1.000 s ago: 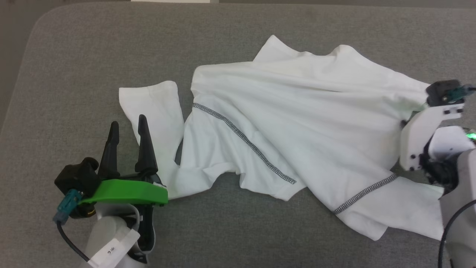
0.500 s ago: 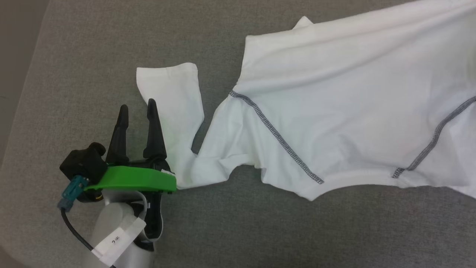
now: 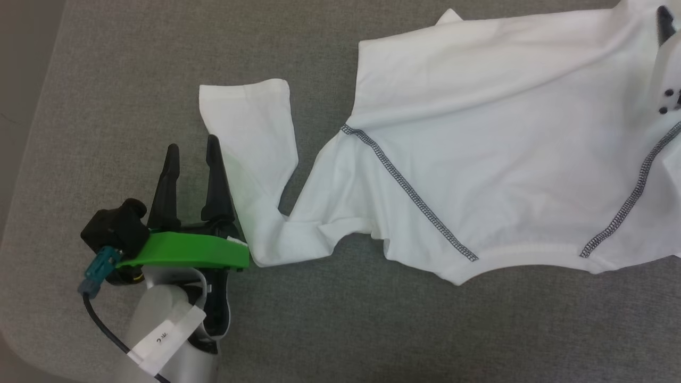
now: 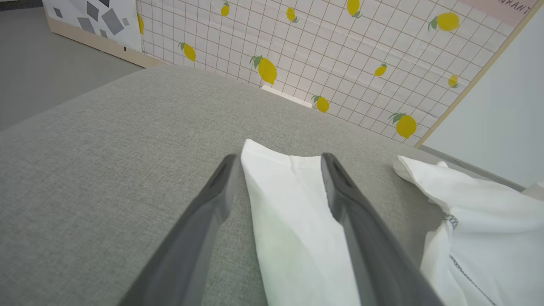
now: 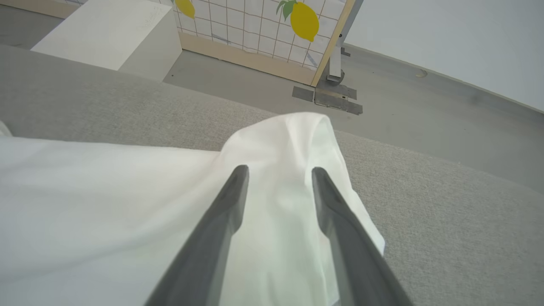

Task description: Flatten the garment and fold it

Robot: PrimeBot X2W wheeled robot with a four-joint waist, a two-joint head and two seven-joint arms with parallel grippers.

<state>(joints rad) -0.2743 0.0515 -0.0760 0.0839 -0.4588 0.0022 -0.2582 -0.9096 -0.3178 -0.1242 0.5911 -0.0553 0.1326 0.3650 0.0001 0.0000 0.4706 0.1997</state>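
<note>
The garment (image 3: 479, 149) is a white long-sleeved shirt lying spread on the grey cushion, with dark stitched seams (image 3: 409, 194) running diagonally to its ribbed neckline (image 3: 521, 252). One sleeve (image 3: 250, 133) bends away at the left. My left gripper (image 3: 191, 150) stands open at the sleeve's edge. In the left wrist view the sleeve (image 4: 289, 221) lies flat between and under the left gripper's (image 4: 279, 158) fingers. My right gripper (image 5: 279, 170) is open over a raised corner of the garment (image 5: 297, 136). Its white mount (image 3: 665, 69) shows at the far right of the head view.
The grey cushion (image 3: 372, 330) has a rounded edge at the left (image 3: 32, 133). Beyond it stand a lemon-patterned screen (image 4: 340, 51) and a white box (image 5: 110, 38) on the grey floor (image 5: 425, 102).
The head camera has shifted left and closer. The garment's body now lies stretched out flatter than a second ago. My right gripper's jaws have parted. The left gripper has stayed by the sleeve.
</note>
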